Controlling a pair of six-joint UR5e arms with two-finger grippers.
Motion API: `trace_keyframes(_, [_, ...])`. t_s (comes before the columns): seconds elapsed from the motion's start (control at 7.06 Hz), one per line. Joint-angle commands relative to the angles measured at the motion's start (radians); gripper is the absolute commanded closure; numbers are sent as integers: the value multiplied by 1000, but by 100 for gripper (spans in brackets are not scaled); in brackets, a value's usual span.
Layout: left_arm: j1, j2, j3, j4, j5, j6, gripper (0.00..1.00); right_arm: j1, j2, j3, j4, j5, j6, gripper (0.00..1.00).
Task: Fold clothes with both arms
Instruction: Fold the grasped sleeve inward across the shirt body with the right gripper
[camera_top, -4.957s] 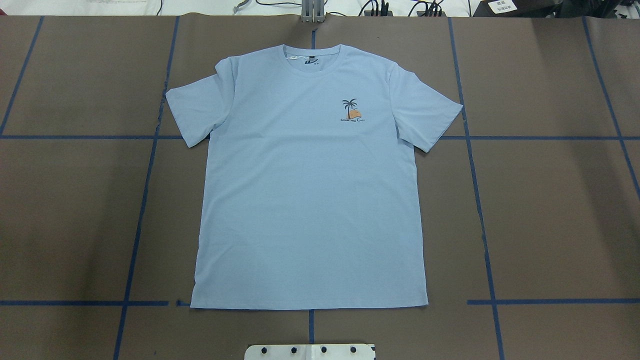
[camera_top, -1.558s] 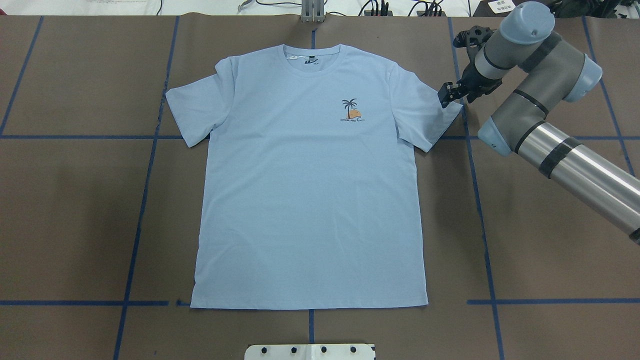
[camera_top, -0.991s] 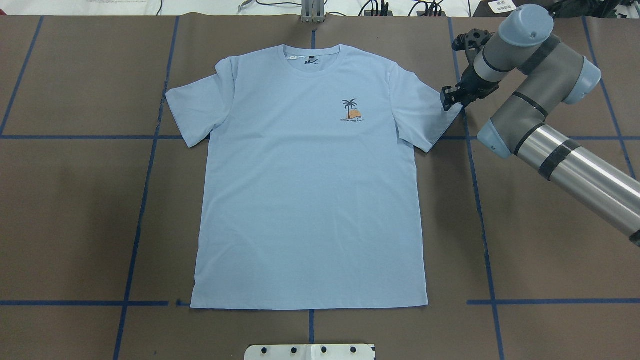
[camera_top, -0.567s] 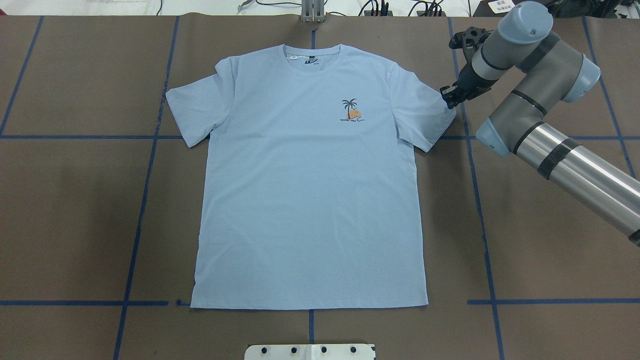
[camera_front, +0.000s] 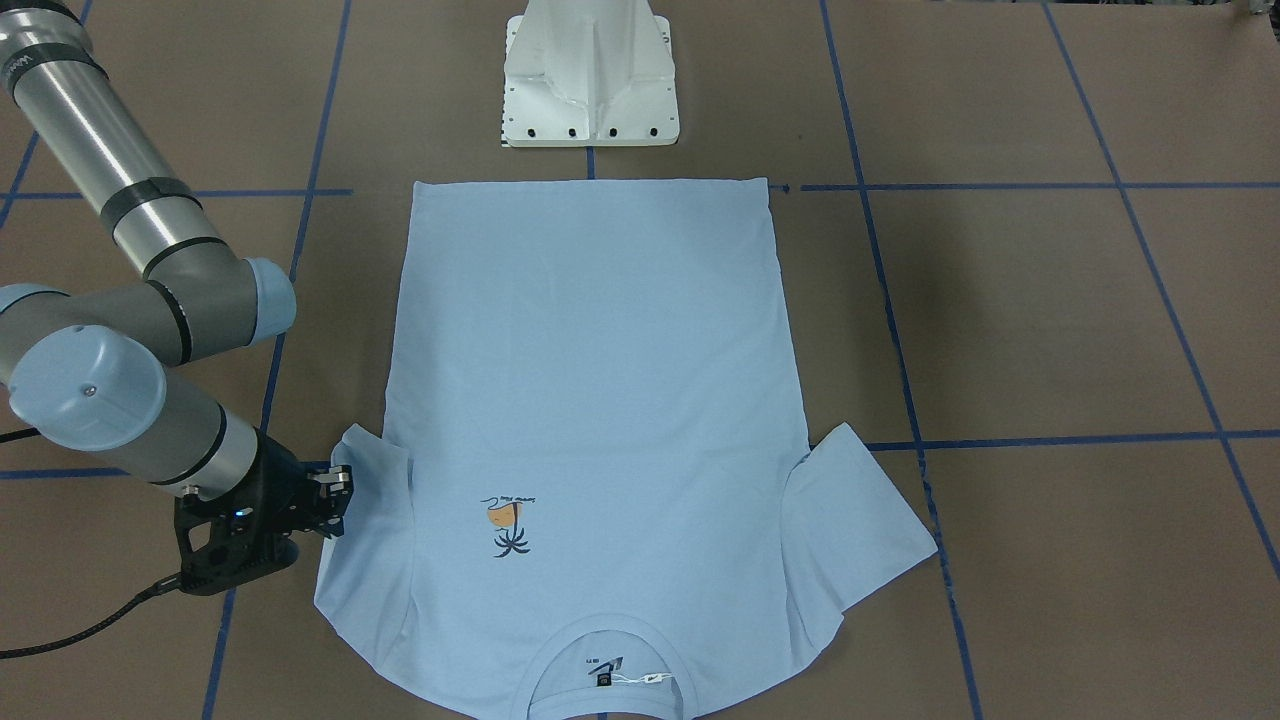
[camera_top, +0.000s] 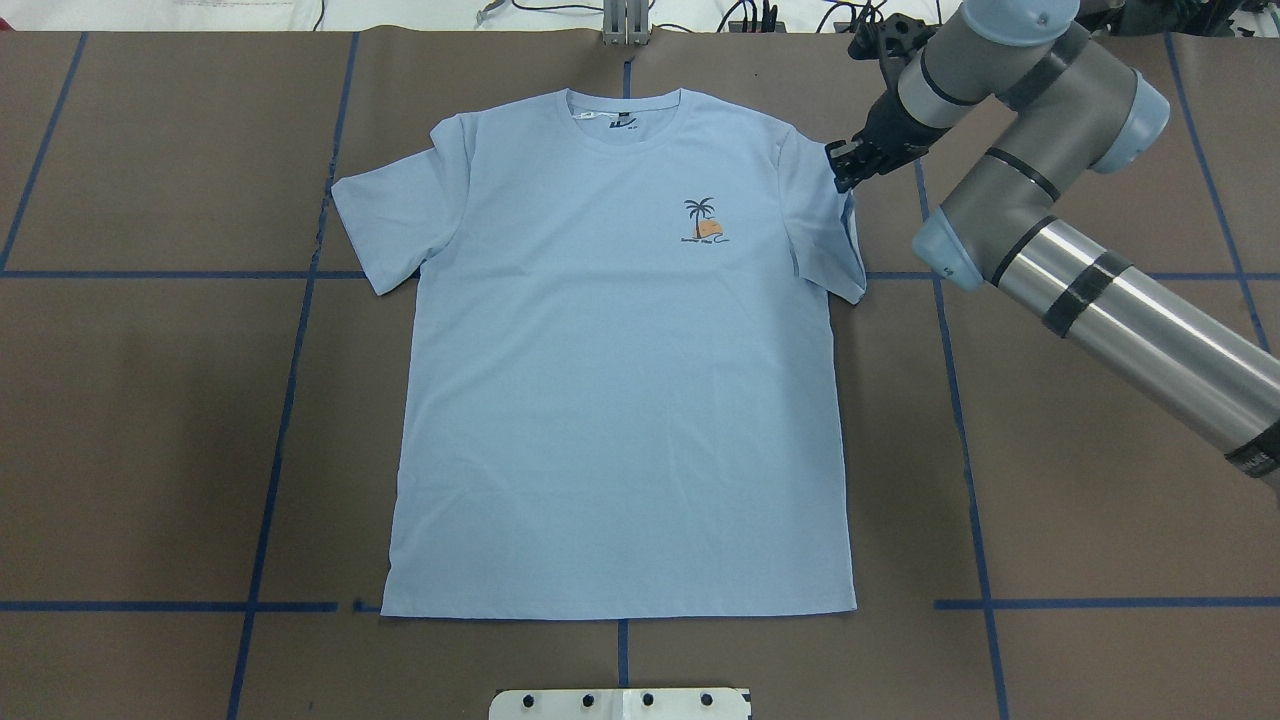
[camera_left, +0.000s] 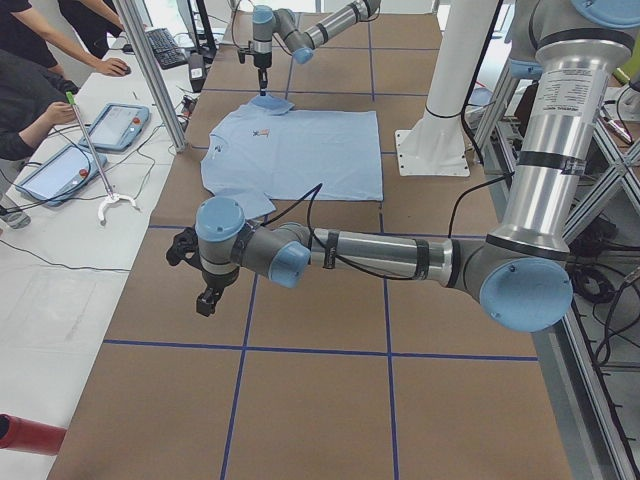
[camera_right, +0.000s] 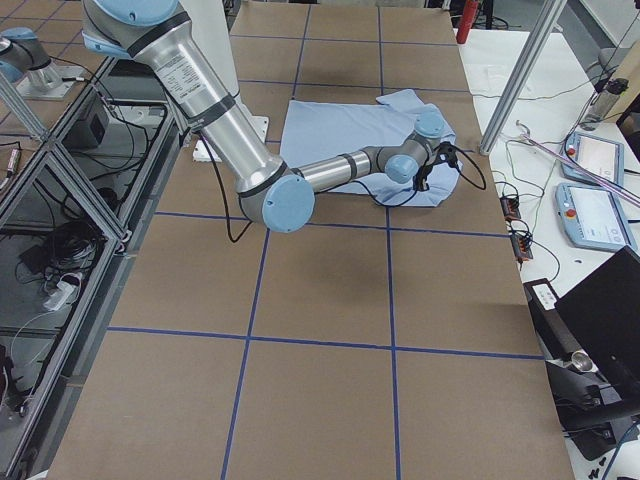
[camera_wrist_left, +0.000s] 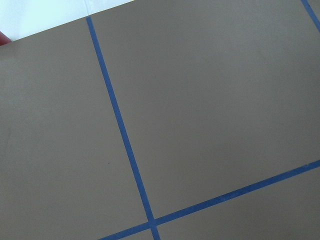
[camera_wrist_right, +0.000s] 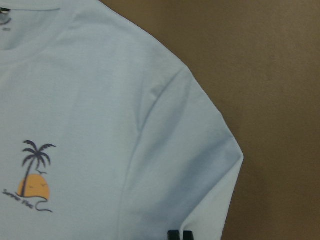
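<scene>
A light blue T-shirt (camera_top: 615, 400) is laid flat, chest side up, in the middle of the brown table (camera_top: 150, 400), which is marked off by blue tape lines (camera_top: 150, 606). The hem is turned towards the white pedestal base (camera_front: 590, 75) and lies just short of it, while the collar, with the neck label (camera_top: 620, 122) inside it, is pointed away from the robot. A small palm-tree-and-orange print (camera_top: 702, 222) is seen on the chest, towards the robot's right. The right arm (camera_top: 1100, 290) is stretched in from the right, and the right gripper (camera_top: 843, 168) is set at the outer edge of the sleeve (camera_top: 835, 240) on that side. In the right wrist view the two dark fingertips (camera_wrist_right: 173, 235) are seen pressed close together at the sleeve's hem, so the cloth is taken to be pinched between them. That sleeve is drawn in against the body of the shirt and rumpled, whereas the other sleeve (camera_top: 385, 225) is spread flat. The left arm (camera_left: 380, 255) is held high over bare table, well apart from the shirt. The left gripper (camera_left: 205, 300) is pointed downwards, and whether it is spread or pressed together cannot be told
</scene>
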Motion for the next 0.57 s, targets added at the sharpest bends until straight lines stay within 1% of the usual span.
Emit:
trace_keyframes(0.0, [-3, 2, 0, -1, 0, 1, 0, -87, 134, -43, -5, -103, 91, 100])
trace_keyframes(0.14, [-7, 1, -2, -1, 0, -1, 0, -133, 227, -142, -3, -183, 134, 100])
trace_keyframes(0.28, [-9, -2, -3, -1, 0, -3, 0, -147, 292, -232, 1, -232, 134, 100])
trace_keyframes(0.42, [-9, -4, -5, -1, 0, -4, 0, -149, 294, -250, 6, -254, 134, 1])
